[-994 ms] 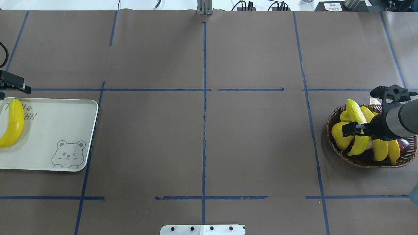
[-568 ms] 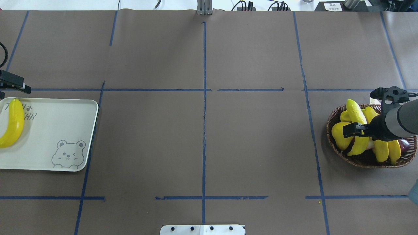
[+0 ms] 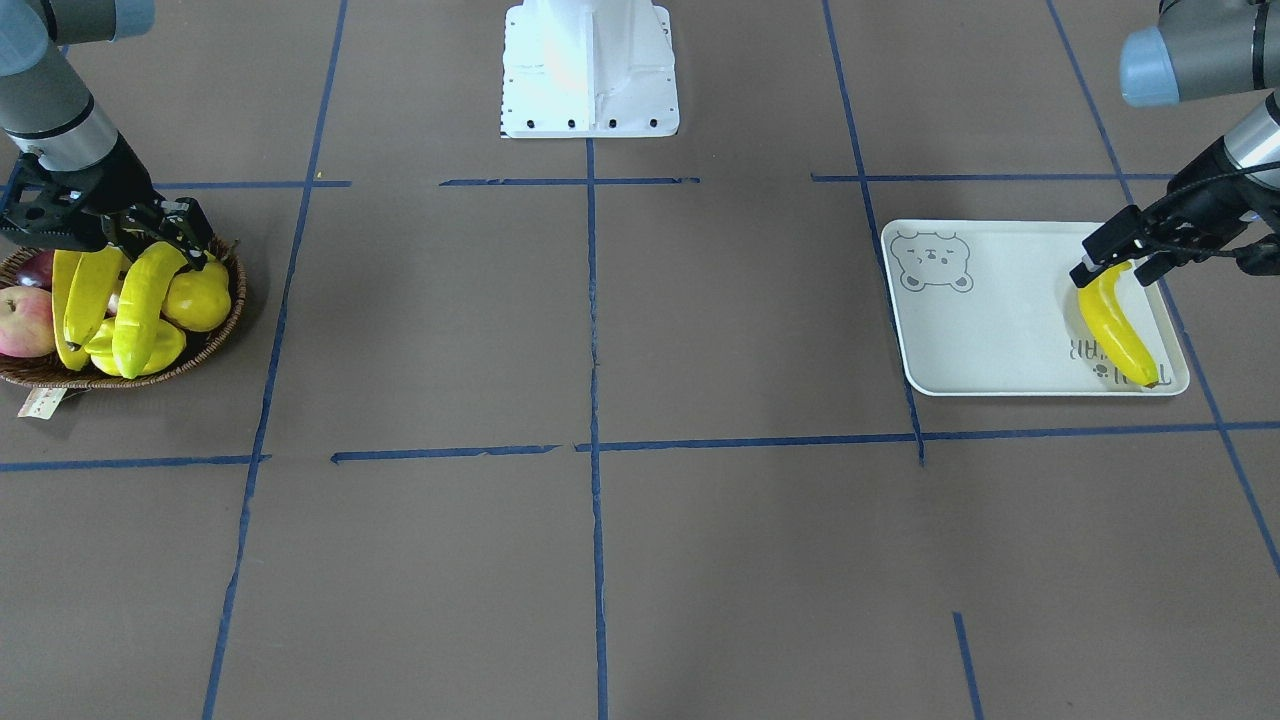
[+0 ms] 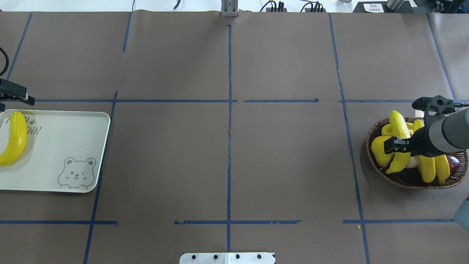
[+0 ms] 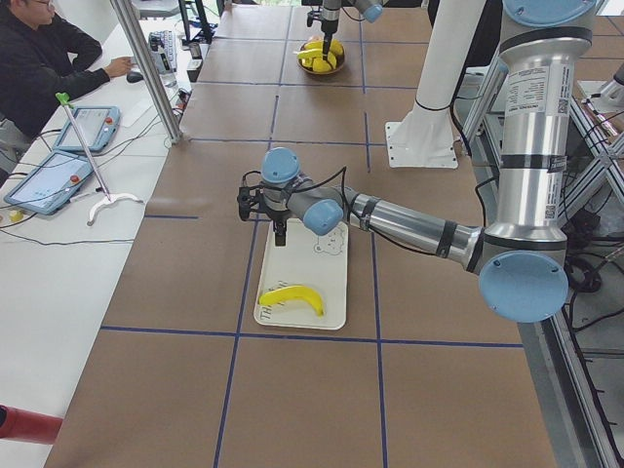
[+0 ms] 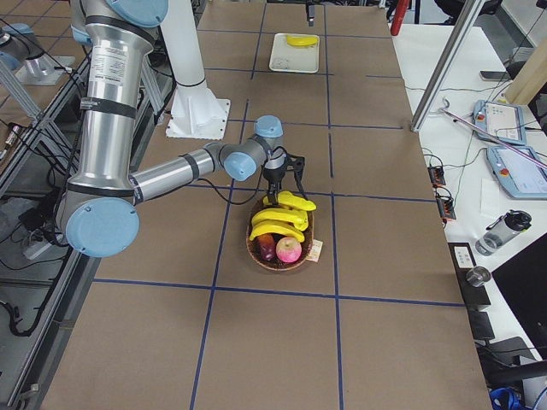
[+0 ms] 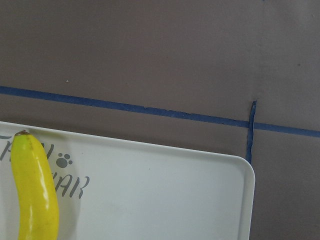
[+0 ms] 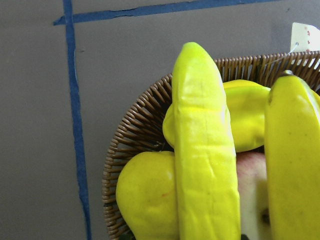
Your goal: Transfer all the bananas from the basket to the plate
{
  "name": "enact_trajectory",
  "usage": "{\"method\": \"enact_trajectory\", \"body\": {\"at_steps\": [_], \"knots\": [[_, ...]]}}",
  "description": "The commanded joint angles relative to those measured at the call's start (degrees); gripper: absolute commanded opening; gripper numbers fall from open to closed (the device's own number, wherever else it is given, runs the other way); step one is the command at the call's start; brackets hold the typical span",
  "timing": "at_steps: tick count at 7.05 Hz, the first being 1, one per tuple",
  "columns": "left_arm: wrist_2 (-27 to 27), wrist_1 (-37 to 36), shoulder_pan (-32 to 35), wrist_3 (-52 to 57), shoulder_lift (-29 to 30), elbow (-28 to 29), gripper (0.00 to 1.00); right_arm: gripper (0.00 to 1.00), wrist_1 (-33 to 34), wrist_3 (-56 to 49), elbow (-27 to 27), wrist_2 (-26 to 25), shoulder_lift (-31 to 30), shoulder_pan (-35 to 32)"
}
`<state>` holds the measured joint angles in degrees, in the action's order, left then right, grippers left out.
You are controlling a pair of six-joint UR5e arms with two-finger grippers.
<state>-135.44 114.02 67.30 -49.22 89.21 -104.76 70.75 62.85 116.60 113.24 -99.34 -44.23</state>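
The wicker basket (image 4: 406, 180) sits at the right and holds three bananas. My right gripper (image 4: 396, 144) is closing around one banana (image 4: 399, 124), which fills the right wrist view (image 8: 205, 165). Two more bananas (image 4: 427, 168) (image 4: 442, 169) lie beside it. From the front the gripper (image 3: 170, 245) is closing on the banana (image 3: 140, 300) near its upper end. The off-white bear plate (image 4: 66, 135) sits at the left with one banana (image 4: 14, 139) on it. My left gripper (image 3: 1112, 262) is open just above that banana's (image 3: 1115, 325) end.
The basket also holds a yellow pear (image 4: 379, 152), a starfruit (image 4: 387, 130), an apple (image 3: 22, 320) and a dark purple fruit (image 4: 454, 162). A paper tag (image 3: 40, 402) hangs off the rim. Blue tape lines cross the brown table.
My right gripper has come down slightly and begun to close around the banana in the basket. The left arm and the plate's banana have not moved.
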Motion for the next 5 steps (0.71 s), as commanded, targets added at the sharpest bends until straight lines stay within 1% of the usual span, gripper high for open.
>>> {"method": "enact_trajectory", "body": {"at_steps": [1,2,3,4,5], "knots": [[0.0,-0.03,-0.06,0.0,0.09,0.0,0.99,0.43,0.0,-0.09,-0.32,0.06,0.2,-0.16],[0.0,0.06,0.02,0.0,0.09,0.0,0.99,0.3,0.0,-0.1,-0.24,0.14,0.2,-0.24],[0.0,0.06,-0.06,0.0,0.09,-0.09,0.99,0.12,0.0,-0.27,-0.06,0.67,0.11,-0.85],[0.0,0.06,-0.06,0.0,0.09,-0.18,0.99,0.03,-0.09,-0.97,0.64,3.54,0.02,-3.56],[-0.09,0.06,-0.06,0.0,0.09,-0.18,0.99,0.0,0.17,-1.67,2.91,7.66,-0.33,-7.5]]}}
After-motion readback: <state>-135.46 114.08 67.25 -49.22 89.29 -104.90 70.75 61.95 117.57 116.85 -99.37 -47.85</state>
